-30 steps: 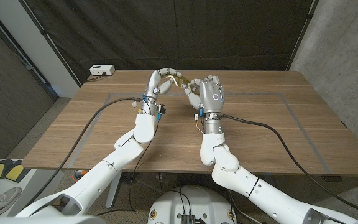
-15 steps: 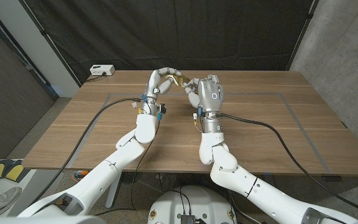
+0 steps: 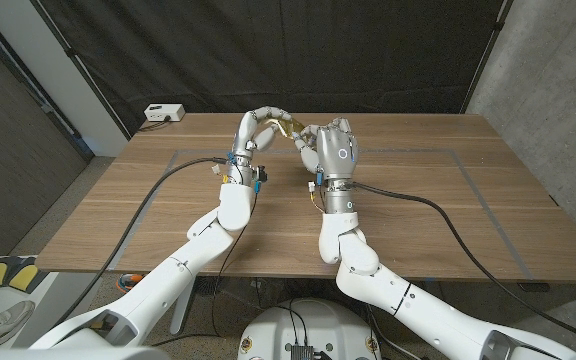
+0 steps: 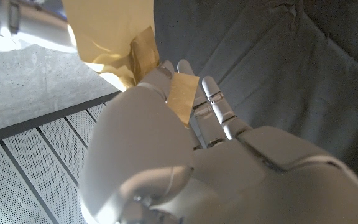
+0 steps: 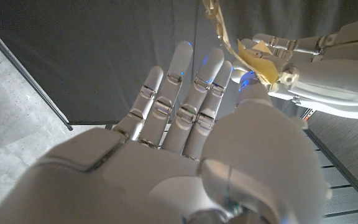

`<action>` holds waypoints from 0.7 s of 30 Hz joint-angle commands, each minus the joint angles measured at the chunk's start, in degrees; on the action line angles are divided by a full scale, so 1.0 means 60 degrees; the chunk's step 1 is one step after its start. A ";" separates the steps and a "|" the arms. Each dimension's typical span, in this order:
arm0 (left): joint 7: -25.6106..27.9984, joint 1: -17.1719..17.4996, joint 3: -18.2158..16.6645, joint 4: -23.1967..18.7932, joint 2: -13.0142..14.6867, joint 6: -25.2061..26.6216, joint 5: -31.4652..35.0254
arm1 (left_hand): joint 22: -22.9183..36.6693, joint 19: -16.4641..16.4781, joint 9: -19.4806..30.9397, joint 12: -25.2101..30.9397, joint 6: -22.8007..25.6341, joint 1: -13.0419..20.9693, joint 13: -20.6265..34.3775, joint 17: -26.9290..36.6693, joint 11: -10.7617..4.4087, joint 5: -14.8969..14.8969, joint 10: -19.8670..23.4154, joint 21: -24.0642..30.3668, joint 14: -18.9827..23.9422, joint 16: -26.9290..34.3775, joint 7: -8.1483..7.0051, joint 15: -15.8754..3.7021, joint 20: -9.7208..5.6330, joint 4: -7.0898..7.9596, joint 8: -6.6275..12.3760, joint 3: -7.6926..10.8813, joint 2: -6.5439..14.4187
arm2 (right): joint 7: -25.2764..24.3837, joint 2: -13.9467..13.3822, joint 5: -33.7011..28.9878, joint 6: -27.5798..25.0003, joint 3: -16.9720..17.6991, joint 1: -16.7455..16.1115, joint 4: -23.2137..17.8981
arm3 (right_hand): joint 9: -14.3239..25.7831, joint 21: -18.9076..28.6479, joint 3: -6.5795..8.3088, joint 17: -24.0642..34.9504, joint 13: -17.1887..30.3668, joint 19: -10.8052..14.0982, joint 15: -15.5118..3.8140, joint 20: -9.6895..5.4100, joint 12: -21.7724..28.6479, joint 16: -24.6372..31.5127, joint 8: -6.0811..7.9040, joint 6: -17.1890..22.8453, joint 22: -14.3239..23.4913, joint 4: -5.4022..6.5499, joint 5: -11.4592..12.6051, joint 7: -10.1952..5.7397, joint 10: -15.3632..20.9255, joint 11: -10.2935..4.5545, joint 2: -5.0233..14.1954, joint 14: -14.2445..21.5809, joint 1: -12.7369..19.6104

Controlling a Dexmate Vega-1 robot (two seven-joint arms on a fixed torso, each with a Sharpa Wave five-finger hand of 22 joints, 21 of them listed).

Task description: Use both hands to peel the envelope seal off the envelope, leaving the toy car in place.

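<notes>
You've got both hands raised together over the far middle of the bench [image 3: 418,210], fingertips meeting around the envelope [image 3: 286,127]. From the head view your left hand [image 3: 258,130] curls in from the left, and your right hand [image 3: 333,150] stands with its back to the camera, just beside it. The left wrist view shows the envelope [image 4: 107,34] as a shiny gold sheet, with a strip of it, maybe the envelope seal [image 4: 182,96], pinched under your left fingers. In the right wrist view your right thumb tip sits against the gold sheet [image 5: 257,62], other fingers fairly straight. Looks like a pinch, though I can't tell for sure.
</notes>
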 commanded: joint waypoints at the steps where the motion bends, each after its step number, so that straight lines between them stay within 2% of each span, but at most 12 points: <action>1: 0.0093 0.0012 -0.0048 0.0071 -0.0034 -0.0355 0.0018 | 0.0005 -0.0009 -0.0008 -0.0047 -0.0003 0.0004 0.0021 0.0029 -0.0039 0.0084 0.0081 0.0069 -0.0018 -0.0012 -0.0056 -0.1522 -0.0048 0.0013 -0.0019 -0.0044 0.0046 | -0.0111 0.0100 -0.0310 -0.0408 -0.0129 0.0159 0.0254 | 0.0103 0.0153 0.0036 0.0166 0.0147 -0.0027 -0.0930 -0.0076 0.0040 0.0125 0.0012 0.0053 0.0022 -0.0202 0.0098 -0.0148 0.0085 -0.0178 -0.0042 0.0212 0.0378; 3: 0.0074 0.0029 -0.0057 0.0048 -0.0024 -0.0382 0.0032 | 0.0001 -0.0016 -0.0016 -0.0068 -0.0065 -0.0003 0.0036 0.0037 -0.0031 0.0088 0.0070 0.0073 -0.0020 -0.0020 0.0039 -0.1521 -0.0046 0.0021 -0.0052 -0.0064 0.0054 | -0.0275 0.0156 -0.0280 -0.0409 -0.0102 0.0179 0.0358 | 0.0183 0.0256 0.0020 0.0286 0.0274 -0.0037 -0.0925 -0.0114 -0.0015 0.0169 -0.0105 -0.0287 0.0036 -0.0257 0.0146 -0.0251 -0.0089 -0.0249 -0.0069 0.0218 0.0522; 6: 0.0102 0.0049 -0.0089 0.0046 -0.0038 -0.0417 0.0051 | -0.0001 -0.0015 -0.0013 -0.0082 -0.0102 -0.0004 0.0049 0.0044 -0.0027 0.0091 0.0063 0.0080 -0.0018 -0.0025 0.0085 -0.1522 -0.0040 0.0027 -0.0068 -0.0076 0.0067 | -0.0691 0.0259 -0.0271 -0.0383 -0.0071 0.0241 0.0624 | 0.0257 0.0328 0.0014 0.0383 0.0363 -0.0055 -0.0939 -0.0141 -0.0050 0.0216 -0.0132 -0.0432 0.0046 -0.0277 0.0179 -0.0311 -0.0203 -0.0282 -0.0052 0.0248 0.0619; 8: 0.0127 0.0055 -0.0115 0.0049 -0.0052 -0.0443 0.0062 | -0.0004 -0.0031 0.0030 -0.0107 -0.0183 0.0006 0.0070 0.0050 -0.0015 0.0095 0.0037 0.0087 -0.0024 -0.0041 0.0285 -0.1520 -0.0047 0.0026 -0.0078 -0.0092 0.0083 | -0.0812 0.0263 -0.0205 -0.0327 -0.0054 0.0256 0.0666 | 0.0336 0.0488 0.0072 0.0566 0.0494 0.0013 -0.0936 -0.0198 0.0042 0.0325 0.0053 -0.0070 0.0065 -0.0364 0.0240 -0.0274 -0.0015 -0.0226 0.0044 0.0321 0.0929; 12: 0.0145 0.0044 -0.0148 0.0080 -0.0065 -0.0535 0.0083 | -0.0006 -0.0032 0.0064 -0.0127 -0.0236 0.0021 0.0089 0.0051 -0.0007 0.0098 0.0011 0.0097 -0.0041 -0.0062 0.0356 -0.1519 -0.0044 0.0019 -0.0082 -0.0104 0.0088 | -0.1019 0.0308 -0.0164 -0.0348 -0.0046 0.0300 0.0772 | 0.0356 0.0667 0.0098 0.0768 0.0612 0.0051 -0.0925 -0.0265 0.0180 0.0441 0.0240 0.0370 0.0081 -0.0370 0.0277 -0.0170 0.0366 -0.0192 0.0178 0.0454 0.1156; 14: 0.0209 0.0038 -0.0165 0.0114 -0.0103 -0.0579 0.0117 | -0.0007 -0.0037 0.0065 -0.0137 -0.0203 0.0031 0.0101 0.0053 -0.0004 0.0100 0.0001 0.0103 -0.0042 -0.0071 0.0309 -0.1518 -0.0038 0.0018 -0.0072 -0.0109 0.0102 | -0.1045 0.0311 -0.0118 -0.0371 -0.0031 0.0303 0.0765 | 0.0344 0.0726 0.0057 0.0789 0.0571 0.0067 -0.0873 -0.0215 0.0146 0.0421 0.0245 0.0398 0.0083 -0.0263 0.0269 -0.0143 0.0412 -0.0160 0.0231 0.0483 0.1029; 15: 0.0206 0.0036 -0.0175 0.0128 -0.0113 -0.0634 0.0082 | -0.0013 -0.0041 0.0042 -0.0147 -0.0079 0.0039 0.0131 0.0064 -0.0008 0.0101 0.0021 0.0115 -0.0034 -0.0083 0.0132 -0.1520 -0.0040 0.0022 -0.0044 -0.0129 0.0125 | -0.1077 0.0315 -0.0118 -0.0416 -0.0018 0.0306 0.0777 | 0.0328 0.0750 0.0016 0.0798 0.0534 0.0064 -0.0869 -0.0188 0.0108 0.0408 0.0232 0.0394 0.0082 -0.0194 0.0257 -0.0134 0.0410 -0.0161 0.0234 0.0495 0.0920; 17: 0.0223 0.0036 -0.0190 0.0141 -0.0135 -0.0655 0.0091 | -0.0016 -0.0031 0.0031 -0.0159 -0.0055 0.0035 0.0135 0.0071 -0.0009 0.0099 0.0028 0.0122 -0.0031 -0.0087 0.0079 -0.1520 -0.0046 0.0024 -0.0043 -0.0145 0.0122 | -0.1113 0.0317 -0.0095 -0.0431 -0.0021 0.0315 0.0783 | 0.0298 0.0785 -0.0036 0.0814 0.0488 0.0047 -0.0878 -0.0162 0.0065 0.0385 0.0212 0.0401 0.0080 -0.0130 0.0242 -0.0139 0.0431 -0.0163 0.0214 0.0502 0.0805; 21: 0.0287 -0.0003 -0.0221 0.0232 -0.0207 -0.0828 0.0079 | -0.0021 -0.0026 0.0016 -0.0165 -0.0004 0.0022 0.0145 0.0081 -0.0021 0.0097 0.0072 0.0127 -0.0027 -0.0091 -0.0016 -0.1520 -0.0063 0.0034 -0.0036 -0.0168 0.0127 | -0.1213 0.0265 -0.0045 -0.0383 -0.0009 0.0345 0.0797 | 0.0217 0.0923 0.0102 0.0930 0.0439 -0.0017 -0.0902 -0.0164 0.0043 0.0427 0.0268 0.0715 0.0093 -0.0223 0.0153 -0.0057 0.0627 -0.0079 0.0389 0.0644 0.1026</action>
